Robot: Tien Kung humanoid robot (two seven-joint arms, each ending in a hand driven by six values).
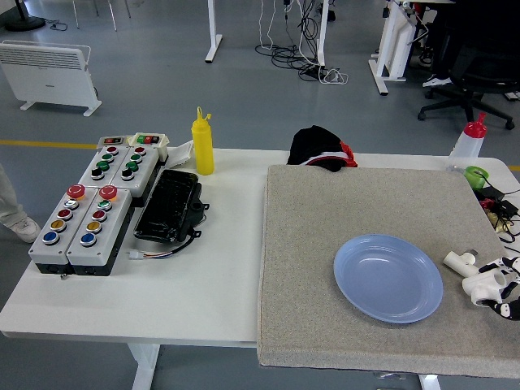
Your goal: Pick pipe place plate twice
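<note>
So we've got an empty blue plate (388, 278) lower right, nothing delivered yet. Our right hand (502, 286) at the right edge grips one white pipe (481, 283); another pipe fitting (460, 262) lies on the mat beside the plate.

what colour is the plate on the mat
Light blue plate, plain, with no pattern, in the head view.

Only the right hand (497, 287) shows, coming in low at the right edge, its black-and-white fingers (479, 286) curled round a white pipe piece (478, 284) pointing leftward.
</note>
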